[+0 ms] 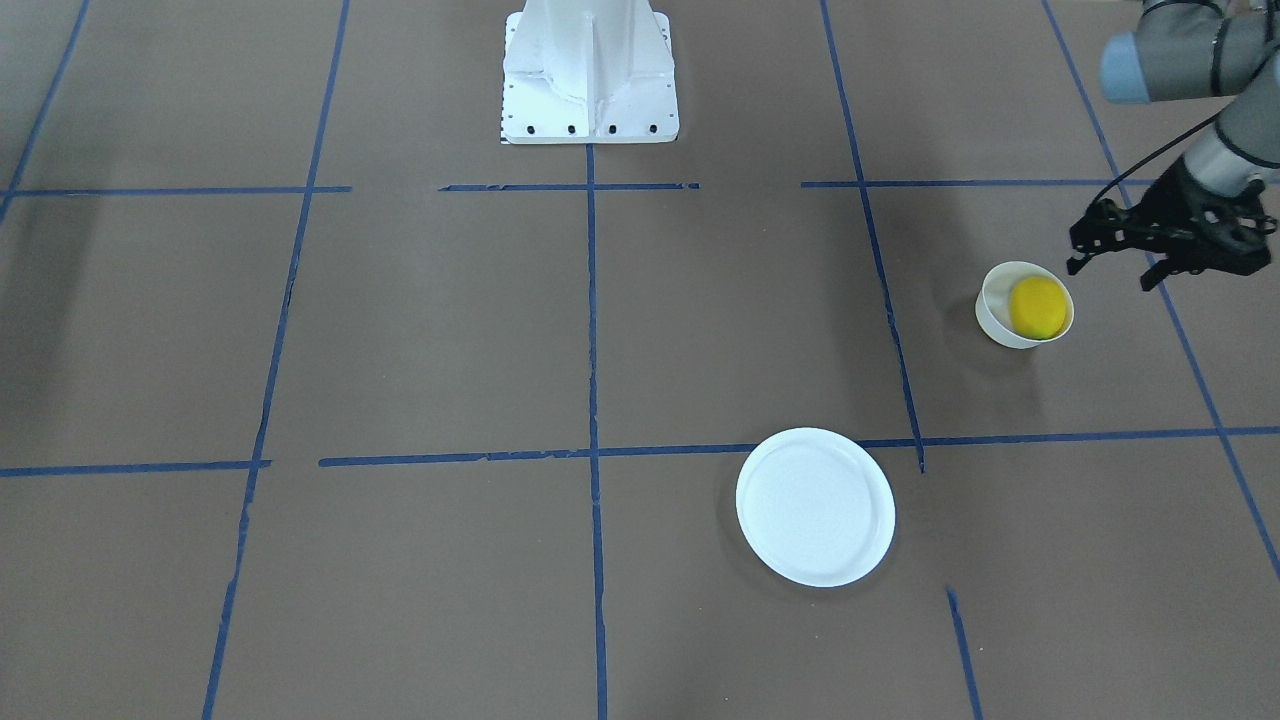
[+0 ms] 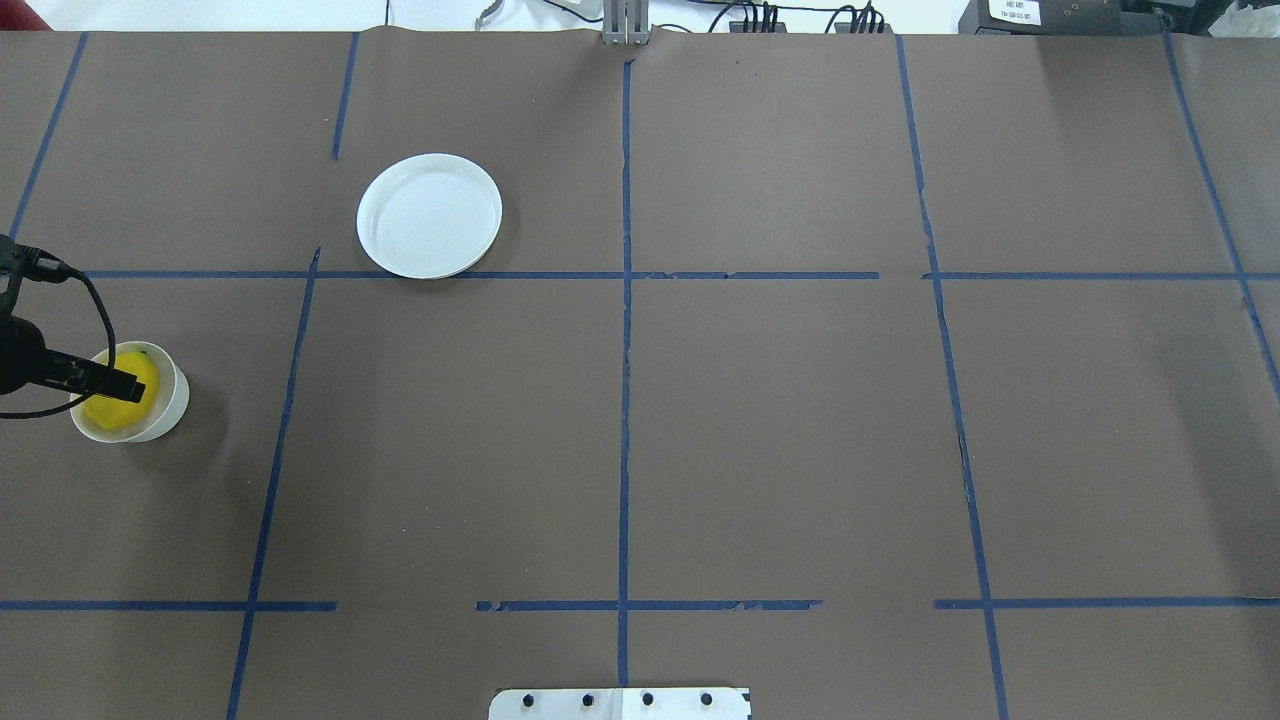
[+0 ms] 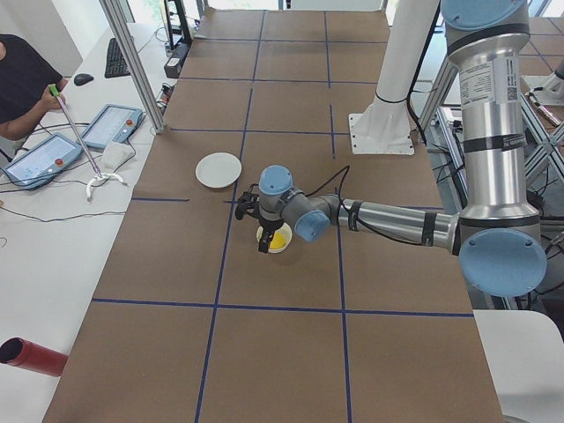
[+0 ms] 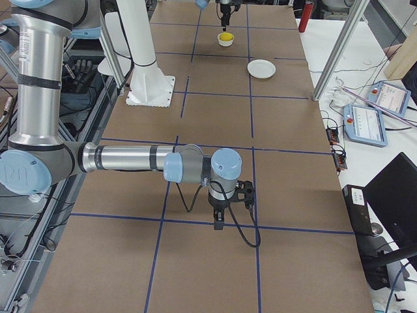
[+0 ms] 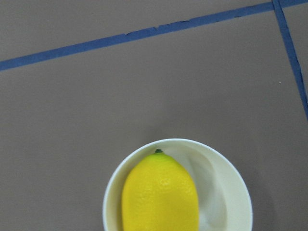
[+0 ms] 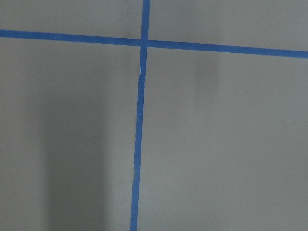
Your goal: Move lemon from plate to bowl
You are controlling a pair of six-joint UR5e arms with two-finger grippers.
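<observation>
One brown desk (image 2: 760,420), taped into blue squares, fills your overhead view. Read that view as the dial, with 12 at the far edge and 6 at the robot's white base (image 1: 590,70).

The left arm comes in at 9 o'clock. Its end effector (image 1: 1110,272) hangs above the bowl's rim on the 9 o'clock side. In the front-facing view you can see its two black fingers spread wider than the lemon, released and gripping nothing. In the overhead view one finger crosses over the fruit without touching it.

You see the right arm only from the camera at the table's right end. There it stretches low over the desk, with its end effector (image 4: 218,225) pointing down at a blue tape line. You cannot tell from that view whether it is released or clenched, and its wrist camera shows only paper and a tape crossing.

The plate (image 1: 815,505) sits flat at about 10 o'clock from the desk's centre, its near rim touching a tape line. The bowl (image 1: 995,305) stands upright at 9 o'clock, well apart from the plate and at about 8 o'clock from it.

The lemon (image 1: 1037,307) lies inside the bowl. It fills most of it, and in the left wrist view its green tip points to 12 o'clock.
</observation>
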